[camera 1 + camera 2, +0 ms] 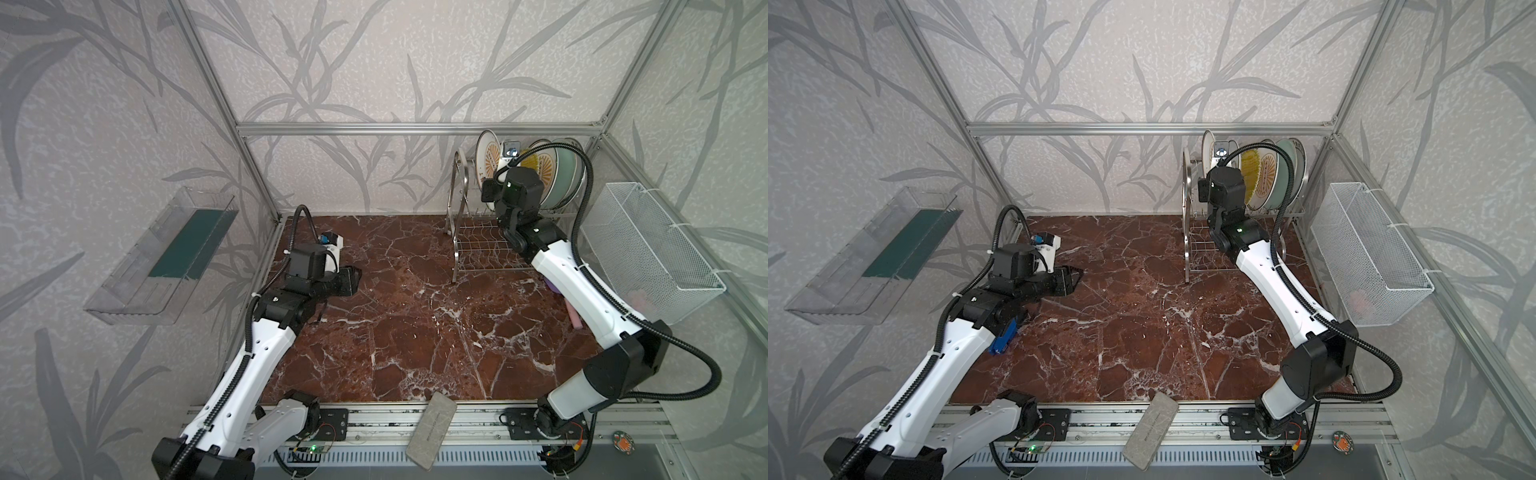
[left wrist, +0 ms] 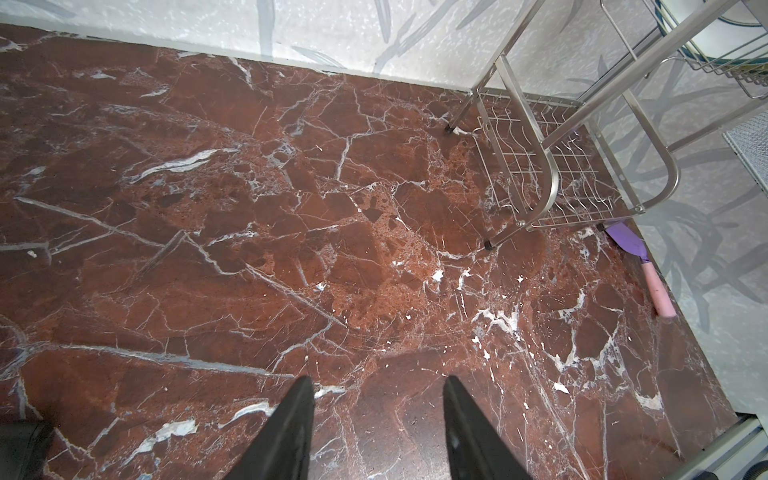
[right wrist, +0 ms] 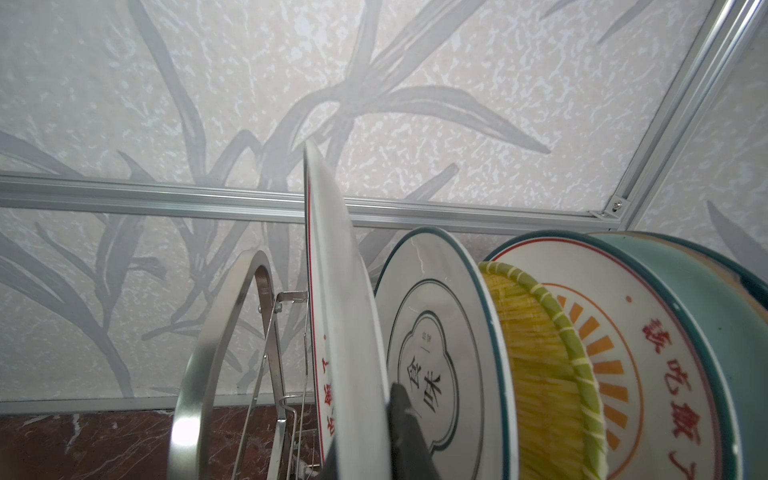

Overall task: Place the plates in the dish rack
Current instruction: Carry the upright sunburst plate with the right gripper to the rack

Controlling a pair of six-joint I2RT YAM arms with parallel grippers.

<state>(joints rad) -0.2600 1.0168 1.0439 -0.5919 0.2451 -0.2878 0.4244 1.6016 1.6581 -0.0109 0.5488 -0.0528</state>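
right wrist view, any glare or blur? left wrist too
Right wrist view: glare streaks the arched loop of the shiny steel wire dish rack; the near white round ceramic plate with orange sunburst is blurred. Left wrist view: red marble tabletop sharp, black left claw soft-edged.

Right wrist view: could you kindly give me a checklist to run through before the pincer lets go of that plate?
1. Grip: right pincer shut on sunburst plate: ok.
2. Plate upright, edge-on: ok.
3. Lower edge seated in the dish rack slots: cannot tell, hidden.
4. Gap to the teal-rimmed plate: ok.
5. Other arm: left pincer open, empty, away from the rack: ok.
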